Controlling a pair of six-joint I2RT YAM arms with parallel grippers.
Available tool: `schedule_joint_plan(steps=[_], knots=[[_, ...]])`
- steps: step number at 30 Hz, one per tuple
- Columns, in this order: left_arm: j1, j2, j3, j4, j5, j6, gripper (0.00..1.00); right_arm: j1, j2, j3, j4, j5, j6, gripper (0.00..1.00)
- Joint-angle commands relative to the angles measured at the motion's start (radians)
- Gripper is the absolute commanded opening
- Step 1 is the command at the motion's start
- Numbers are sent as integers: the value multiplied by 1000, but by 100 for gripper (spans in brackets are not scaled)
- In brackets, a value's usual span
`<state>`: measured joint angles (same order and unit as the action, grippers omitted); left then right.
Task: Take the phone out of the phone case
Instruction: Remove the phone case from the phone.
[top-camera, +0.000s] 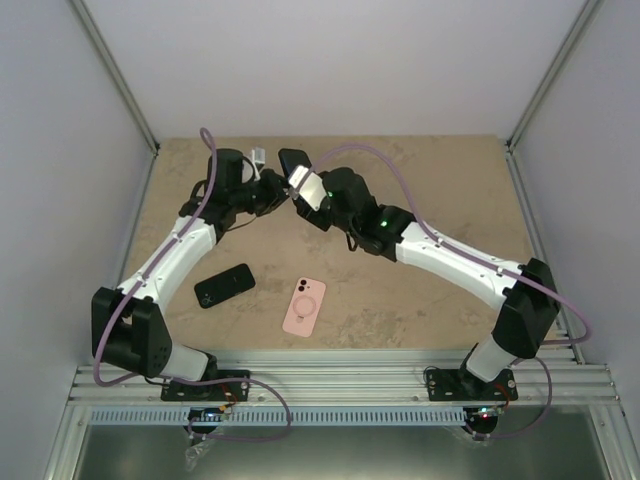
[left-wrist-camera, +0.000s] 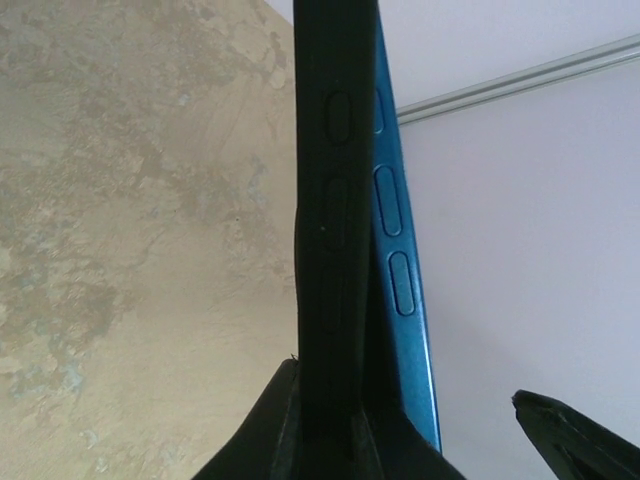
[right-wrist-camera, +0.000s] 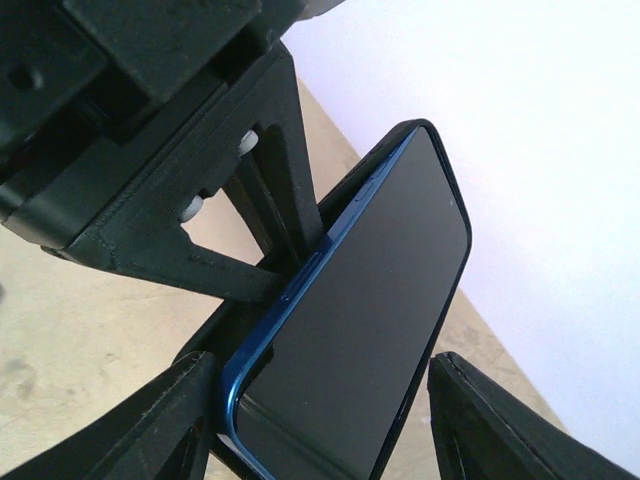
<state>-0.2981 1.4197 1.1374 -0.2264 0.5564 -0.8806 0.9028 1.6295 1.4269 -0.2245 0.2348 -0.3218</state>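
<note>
The blue phone with the dark glass screen is halfway out of its black rubbery phone case, and the pair is held up in the air over the back middle of the beige stone-look counter.

In the left wrist view the long axis runs pretty much straight up and away from the camera. You get it edge-on, with the case's button bumps on one side and the phone's blue edge with its own buttons right beside it. The gap between them is wider at the near end.

The right wrist view shows the screen face instead. There the long axis slants from lower left to upper right. The far corner sits inside the black rim, and the blue long edge is popped clear of it.

The left fingers are clamped tight on the case. The right fingers sit spread on either side of the phone's near end, and the one on the right is visibly clear of it.

Only the top view shows what's on the counter. A flat black phone-shaped slab and a pink phone case with a ring on it lie near each other, well in front of the arms' meeting point.
</note>
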Motion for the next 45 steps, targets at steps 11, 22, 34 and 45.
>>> schedule_joint_plan(steps=[11, 22, 34, 45], knots=[[2, -42, -25, 102, 95, -60, 0, 20, 0, -217, 484, 314, -388, 52], [2, -63, -61, 134, 112, -70, 0, 17, 20, -235, 612, 349, -505, 24], [2, -46, -70, 106, 49, -25, 0, 11, -77, -96, 312, 210, -317, 0], [2, -37, -77, 73, -6, 21, 0, -52, -95, 10, 176, 116, -168, 0]])
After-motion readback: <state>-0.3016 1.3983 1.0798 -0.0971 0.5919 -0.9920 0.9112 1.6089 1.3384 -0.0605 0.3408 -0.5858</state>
